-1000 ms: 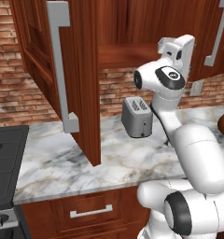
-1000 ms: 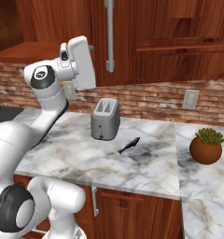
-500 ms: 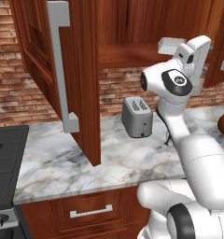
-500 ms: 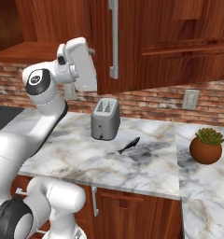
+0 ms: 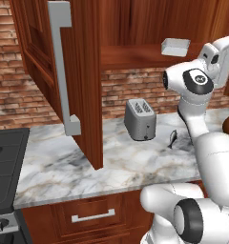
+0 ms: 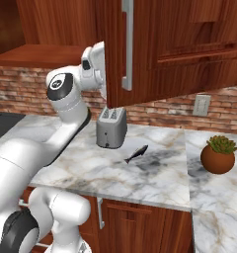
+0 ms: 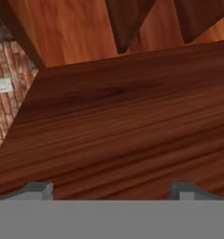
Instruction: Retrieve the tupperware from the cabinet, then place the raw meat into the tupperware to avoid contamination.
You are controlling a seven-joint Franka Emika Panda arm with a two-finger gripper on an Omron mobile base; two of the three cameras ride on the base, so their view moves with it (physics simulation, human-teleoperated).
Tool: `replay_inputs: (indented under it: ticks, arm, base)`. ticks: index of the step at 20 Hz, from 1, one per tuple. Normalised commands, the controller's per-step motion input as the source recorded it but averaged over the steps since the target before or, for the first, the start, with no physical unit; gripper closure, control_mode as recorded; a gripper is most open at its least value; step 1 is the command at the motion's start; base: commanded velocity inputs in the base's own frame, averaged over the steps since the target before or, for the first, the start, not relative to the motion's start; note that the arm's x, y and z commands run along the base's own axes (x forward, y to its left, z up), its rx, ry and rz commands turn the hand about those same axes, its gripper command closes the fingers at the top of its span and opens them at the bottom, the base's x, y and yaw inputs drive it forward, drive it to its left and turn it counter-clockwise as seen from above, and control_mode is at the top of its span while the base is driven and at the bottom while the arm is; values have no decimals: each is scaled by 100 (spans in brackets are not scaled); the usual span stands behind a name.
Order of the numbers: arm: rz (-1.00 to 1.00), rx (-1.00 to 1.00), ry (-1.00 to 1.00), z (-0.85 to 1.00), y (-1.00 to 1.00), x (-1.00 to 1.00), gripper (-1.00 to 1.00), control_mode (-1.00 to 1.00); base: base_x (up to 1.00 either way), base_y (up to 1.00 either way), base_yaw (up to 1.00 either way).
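**Open cabinet, tupperware waiting on the shelf**

Your largest landmark is the cabinet, its left door swung wide over the marble table, with the shelf interior exposed. Your arm is raised to shelf height at the right side of that opening, and in the hand view the gripper looks along bare wood, its two fingertips standing far apart, empty and open.

Below, the grey two-slot toaster stands on the table near the brick wall. The tupperware rests on the cabinet shelf, just left of your hand as the left base view shows it, and at about the same height; its long side seems to run roughly along the shelf front.

Smallest of all, the raw meat lies on the table just beside the toaster, towards the potted plant.

The reach likely turns on swinging the hand left toward the tupperware.
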Motion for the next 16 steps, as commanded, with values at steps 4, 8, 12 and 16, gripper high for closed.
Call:
replay_inputs:
  ticks: [4,8,12,16]
  arm:
    - [-15,0,1,-2,-85,-22,-100,-100]
    - [-16,0,6,-12,-93,-10,-100,-100]
    - [-17,1,8,-16,-96,-7,-100,-100]
    - [-17,1,9,-16,-95,-8,-100,-100]
  base:
    - [0,0,0]
    - [0,0,0]
    - [0,0,0]
    - [0,0,0]
